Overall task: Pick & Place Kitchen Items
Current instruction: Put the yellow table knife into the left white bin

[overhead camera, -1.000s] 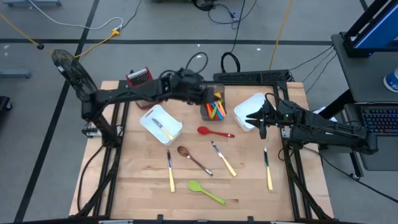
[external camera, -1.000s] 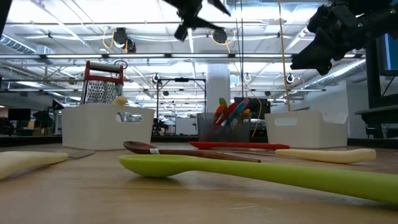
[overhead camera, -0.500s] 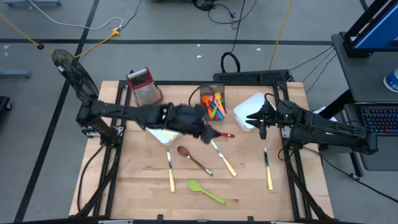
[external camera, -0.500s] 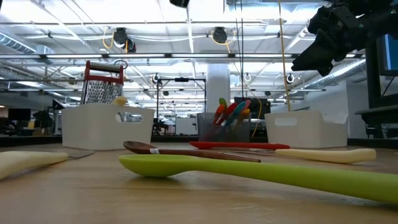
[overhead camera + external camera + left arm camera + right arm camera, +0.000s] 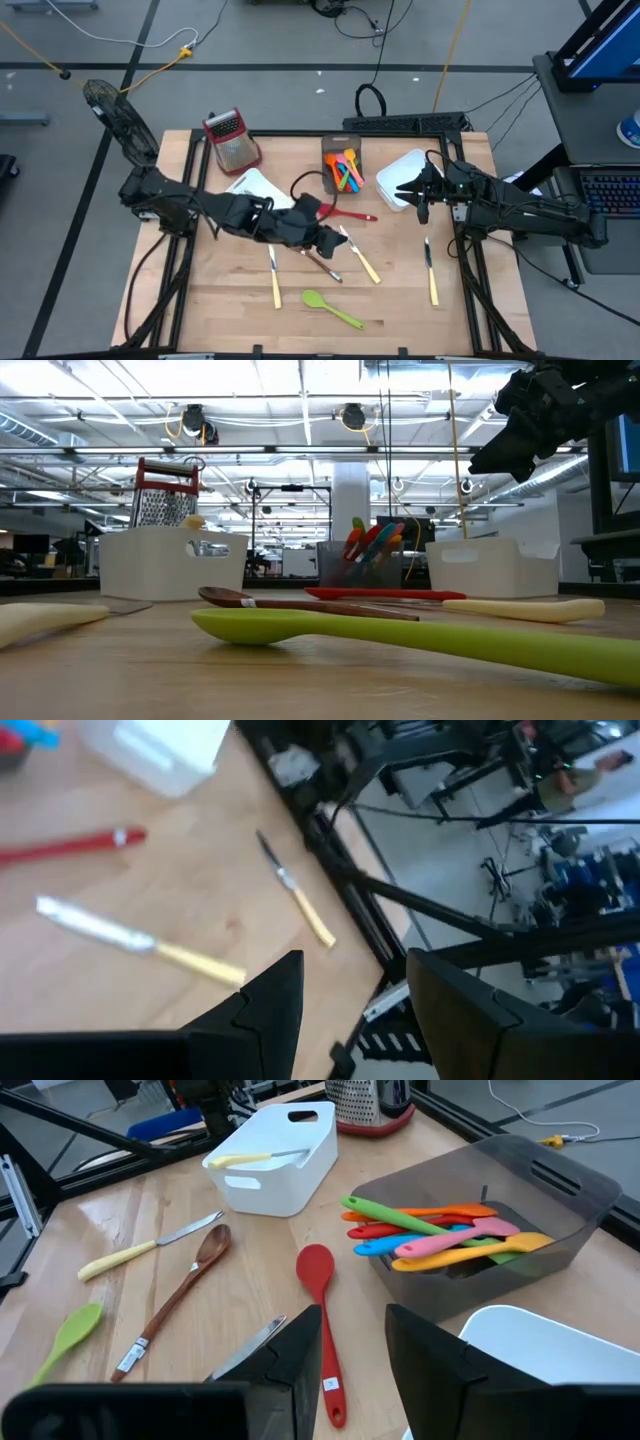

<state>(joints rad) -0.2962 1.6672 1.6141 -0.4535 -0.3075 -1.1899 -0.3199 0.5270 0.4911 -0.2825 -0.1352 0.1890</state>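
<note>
My left gripper is open and empty above the middle of the table, over the brown spoon, whose bowl it hides. A red spoon, a yellow-handled knife, a second knife, a third knife and a green spoon lie flat on the table. The left wrist view shows the open fingers with the red spoon's handle and two knives beyond. My right gripper waits open above the right white bin.
A dark grey bin holds several coloured utensils. The left white bin holds a yellow-handled knife. The red-topped grater stands at the far left. Black frame rails run along the table's edges.
My left gripper has swung from above the dark grey bin toward the table's near edge, past the left white bin, and now hangs over the brown spoon. In the low view it has left the picture at the top. No item on the table has moved.
</note>
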